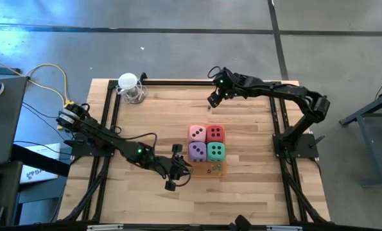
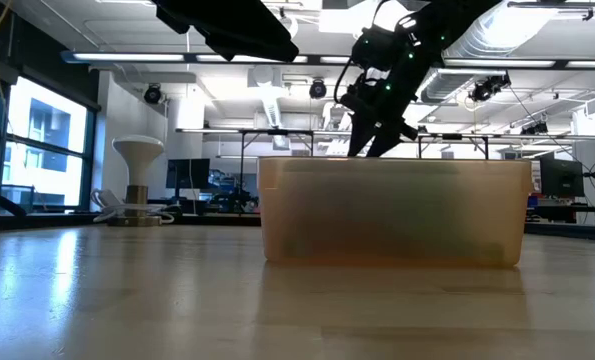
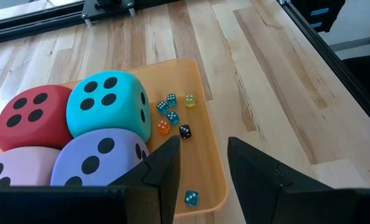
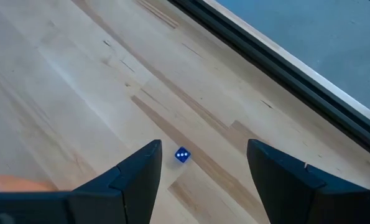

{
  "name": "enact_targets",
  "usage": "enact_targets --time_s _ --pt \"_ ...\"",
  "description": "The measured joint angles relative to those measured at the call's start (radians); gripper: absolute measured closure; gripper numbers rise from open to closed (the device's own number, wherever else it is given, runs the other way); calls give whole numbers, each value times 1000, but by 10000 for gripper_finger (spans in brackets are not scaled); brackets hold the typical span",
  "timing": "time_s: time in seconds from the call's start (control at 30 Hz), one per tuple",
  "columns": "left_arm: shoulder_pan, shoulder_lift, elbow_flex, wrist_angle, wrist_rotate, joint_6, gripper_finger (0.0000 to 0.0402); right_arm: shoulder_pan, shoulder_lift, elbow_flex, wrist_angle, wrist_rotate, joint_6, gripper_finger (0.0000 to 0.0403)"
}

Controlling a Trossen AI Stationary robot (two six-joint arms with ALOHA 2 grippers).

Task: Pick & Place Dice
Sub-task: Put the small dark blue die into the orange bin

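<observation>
Left hand (image 1: 176,174): We saw our left hand high over the near part of the counter (image 1: 152,115), just beside the tray's near-left corner, its two dark fingers (image 3: 163,174) spread apart with nothing between them.

Right hand (image 1: 212,99): Our right hand hung over the far part of the counter, well apart from the tray, fingers (image 4: 138,171) spread and empty (a tiny blue die (image 4: 182,155) lay on the bare wood in the gap below them).

Tray (image 3: 212,168): The translucent orange tray sat near the middle of the counter, toward the near side.

Big dice: Four soft cubes filled most of the tray in a two-by-two block, touching one another: the pink die (image 1: 197,133) and the red die (image 1: 216,133) on the far side, the lilac die (image 1: 198,151) and the teal die (image 1: 216,151) on the near side.

Small dice (image 3: 172,112): We counted a handful of tiny coloured dice loose on the tray floor beside the big cubes, with one small blue one (image 3: 191,198) nearest our left hand.

Elsewhere: A white-topped object (image 1: 129,86) stood at the counter's far-left corner.
</observation>
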Motion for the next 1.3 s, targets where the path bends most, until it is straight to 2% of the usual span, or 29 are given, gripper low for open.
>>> enact_targets --time_s 0.7,1.3 --pt "0 0 0 0 0 2 274 -20 109 1 10 -6 8 174" --pt "0 0 0 0 0 7 274 -20 111 1 85 -39 0 174"
